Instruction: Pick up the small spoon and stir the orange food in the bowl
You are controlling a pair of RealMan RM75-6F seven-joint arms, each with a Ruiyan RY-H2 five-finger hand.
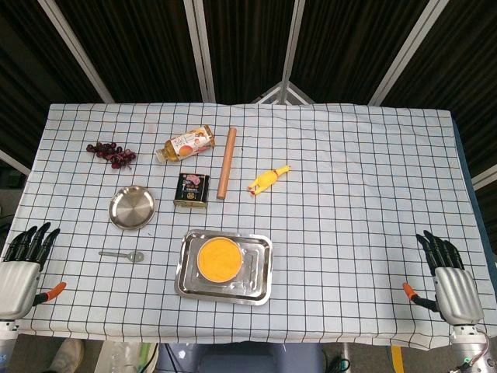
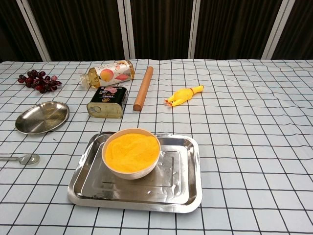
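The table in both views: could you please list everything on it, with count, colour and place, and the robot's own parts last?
small spoon: one, silver, left of the tray.
bowl: one, pale, full of orange food, on the tray.
tray: one, steel, front centre.
round dish: one, steel, behind the spoon.
tin can: one, dark, lying behind the tray.
bottle: one, amber, lying at the back.
rolling pin: one, brown, right of the bottle.
rubber chicken: one, yellow, centre.
grapes: one bunch, dark red, back left.
left hand: open, left edge.
right hand: open, right edge.
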